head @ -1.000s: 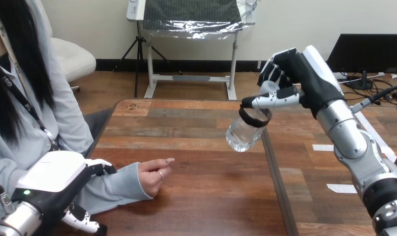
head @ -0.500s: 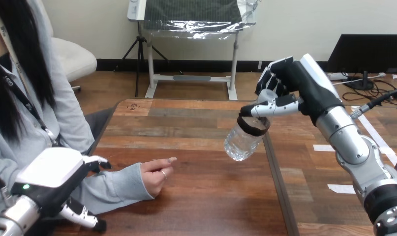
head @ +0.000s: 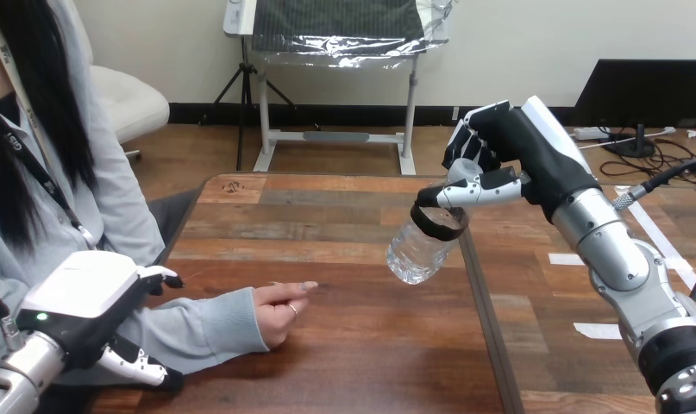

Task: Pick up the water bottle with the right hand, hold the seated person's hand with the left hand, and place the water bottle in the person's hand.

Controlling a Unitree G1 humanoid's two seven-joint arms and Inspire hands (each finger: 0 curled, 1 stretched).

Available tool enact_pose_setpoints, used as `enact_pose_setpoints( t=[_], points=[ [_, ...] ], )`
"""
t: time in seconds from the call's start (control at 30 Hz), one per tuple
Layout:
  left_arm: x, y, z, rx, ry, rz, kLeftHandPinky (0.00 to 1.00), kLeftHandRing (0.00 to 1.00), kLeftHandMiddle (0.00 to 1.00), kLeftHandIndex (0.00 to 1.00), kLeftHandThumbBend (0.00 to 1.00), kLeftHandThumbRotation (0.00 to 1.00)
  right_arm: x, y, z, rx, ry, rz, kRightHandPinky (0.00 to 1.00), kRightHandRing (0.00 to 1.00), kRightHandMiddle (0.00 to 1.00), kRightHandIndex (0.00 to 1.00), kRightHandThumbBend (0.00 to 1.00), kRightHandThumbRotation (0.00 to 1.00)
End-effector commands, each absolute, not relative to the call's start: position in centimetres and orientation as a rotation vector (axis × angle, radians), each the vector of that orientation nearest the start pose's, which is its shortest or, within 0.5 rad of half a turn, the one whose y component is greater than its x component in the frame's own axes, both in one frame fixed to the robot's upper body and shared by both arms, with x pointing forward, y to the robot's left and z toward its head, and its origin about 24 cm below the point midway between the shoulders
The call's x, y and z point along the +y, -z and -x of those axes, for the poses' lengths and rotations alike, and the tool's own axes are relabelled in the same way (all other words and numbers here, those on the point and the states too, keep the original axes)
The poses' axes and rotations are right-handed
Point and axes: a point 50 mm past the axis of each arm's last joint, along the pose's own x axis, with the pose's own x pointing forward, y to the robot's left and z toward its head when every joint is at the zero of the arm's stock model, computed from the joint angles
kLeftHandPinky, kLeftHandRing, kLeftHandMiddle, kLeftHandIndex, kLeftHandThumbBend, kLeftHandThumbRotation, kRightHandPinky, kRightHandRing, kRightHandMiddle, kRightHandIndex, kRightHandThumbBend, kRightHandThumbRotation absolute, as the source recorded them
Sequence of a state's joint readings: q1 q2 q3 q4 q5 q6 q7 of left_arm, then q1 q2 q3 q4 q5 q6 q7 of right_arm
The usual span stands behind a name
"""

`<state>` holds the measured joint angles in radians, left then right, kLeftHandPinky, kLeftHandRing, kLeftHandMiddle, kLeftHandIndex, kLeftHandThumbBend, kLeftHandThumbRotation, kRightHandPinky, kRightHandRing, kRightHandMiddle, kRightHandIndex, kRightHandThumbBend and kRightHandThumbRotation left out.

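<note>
Right hand (head: 510, 142) clamped on water bottle (head: 413, 252) above wooden worktop (head: 370, 362). Person's hand (head: 279, 309) rests on it. Left hand (head: 81, 297) at its left edge; open and empty.

We're up on the robot's head here, looking forward and down across the wooden tabletop (head: 353, 345), close in, with its near edge dropping off the bottom of the frame. The left robot hand (head: 85, 302) comes in at the bottom-left corner. The right robot hand (head: 508, 151), gripping the water bottle (head: 417, 250), reaches in from the right edge. The person's hand (head: 279, 310) lies left of centre. The tabletop's right end, behind that arm, is hard to make out.
</note>
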<state>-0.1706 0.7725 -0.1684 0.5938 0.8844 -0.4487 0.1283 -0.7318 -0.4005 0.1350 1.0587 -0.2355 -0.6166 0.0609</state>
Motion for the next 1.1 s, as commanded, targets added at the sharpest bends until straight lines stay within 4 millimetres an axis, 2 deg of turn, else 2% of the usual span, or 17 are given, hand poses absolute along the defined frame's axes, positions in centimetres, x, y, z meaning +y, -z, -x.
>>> enact_pose_setpoints(
  t=[0.0,0.77,1.07],
  points=[
    [30.2,-3.3,-26.7,0.050,0.360,-1.637,0.74,0.76,0.76,0.80,1.00,0.47,-20.4,-12.7,-37.0,-0.373,-0.196,0.634,0.13,0.17,0.26,0.25,0.64,0.00],
    [30.6,-2.2,-27.6,0.135,0.367,-1.649,0.77,0.78,0.80,0.83,1.00,0.52,-20.6,-13.0,-36.7,-0.379,-0.199,0.632,0.12,0.17,0.26,0.26,0.64,0.00],
    [30.5,-1.8,-27.8,0.158,0.377,-1.643,0.74,0.74,0.78,0.82,1.00,0.52,-20.5,-13.2,-36.4,-0.395,-0.207,0.623,0.12,0.17,0.26,0.26,0.64,0.00]
  ],
)
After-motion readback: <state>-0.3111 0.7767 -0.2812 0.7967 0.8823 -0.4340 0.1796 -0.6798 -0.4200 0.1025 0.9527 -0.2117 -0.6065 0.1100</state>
